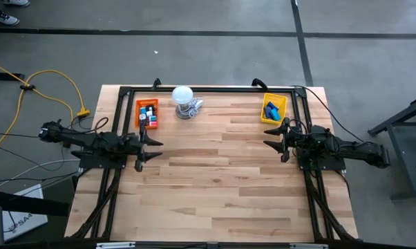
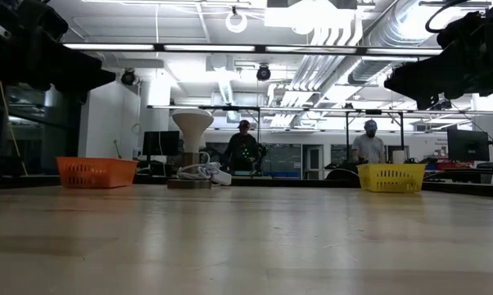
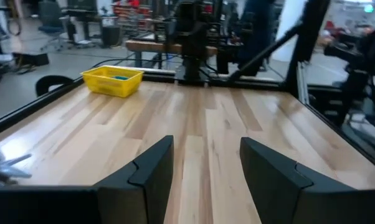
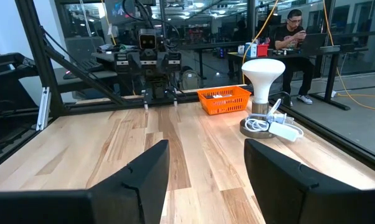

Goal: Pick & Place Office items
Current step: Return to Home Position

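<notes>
Plank-wood table (image 1: 215, 173). Small blocky office items (image 1: 148, 112) in lattice-walled orange tray (image 4: 223, 102), far left; blue blocks (image 1: 272, 109) in yellow tray (image 3: 113, 84), far right. Left gripper (image 3: 206, 146) and right gripper (image 4: 206, 149) both part open, holding nothing, at opposite table sides

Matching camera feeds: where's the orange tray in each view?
High view: orange tray sits upper left of centre.
Low view: tray at far left.
Left wrist view: not in it.
Right wrist view: tray straight ahead, on the far side.
Landmark: white round-topped lamp, beside the tray in those three views.
</notes>
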